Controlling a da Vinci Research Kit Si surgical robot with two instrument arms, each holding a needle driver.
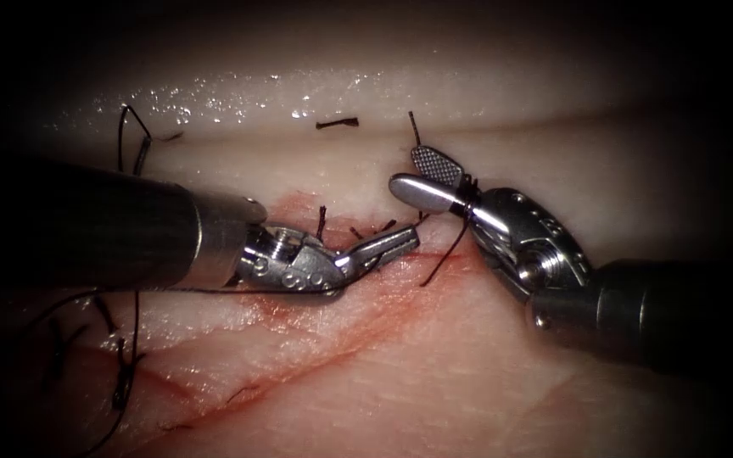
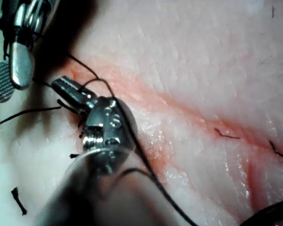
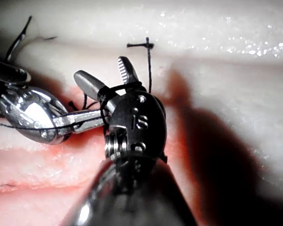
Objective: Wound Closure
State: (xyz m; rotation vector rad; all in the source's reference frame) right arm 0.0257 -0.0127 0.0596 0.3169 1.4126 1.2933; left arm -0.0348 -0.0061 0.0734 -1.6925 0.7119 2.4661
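Two tools: left tool [image 1: 392, 242] jaws shut, right tool [image 1: 422, 174] jaws open w/ thread [image 1: 468, 199] looped.

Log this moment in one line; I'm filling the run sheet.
left tool: shut on thread at cut | right tool: open, thread looped round its base | needle: unseen | tissue: red fluid along cut

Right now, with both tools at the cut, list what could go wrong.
1. Thread is wrapped around the base of the open right pincer; moving that arm away could tug the stitch and perhaps tear the tissue.
2. The left pincer is shut on thread at the cut, among short stitch ends; a pull could loosen them.
3. The pincers sit close together and might collide.
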